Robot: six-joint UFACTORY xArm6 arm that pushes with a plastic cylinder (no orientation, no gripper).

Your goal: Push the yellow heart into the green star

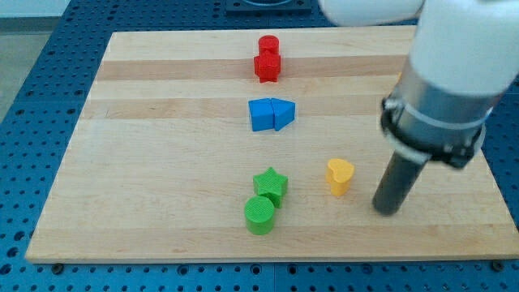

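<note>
The yellow heart point(340, 176) stands on the wooden board toward the view's lower right. The green star point(270, 185) sits to its left, a short gap away. A green cylinder point(260, 215) touches the star's lower left side. My tip point(388, 211) rests on the board to the right of the yellow heart and slightly below it, a small gap apart, not touching it. The arm's white and grey body fills the view's upper right.
A red cylinder point(268, 45) and a red block point(267, 66) touch each other near the view's top. A blue cube point(261, 115) and a blue wedge-like block point(284, 113) touch at the centre. The board's right edge point(496, 211) is well away from my tip.
</note>
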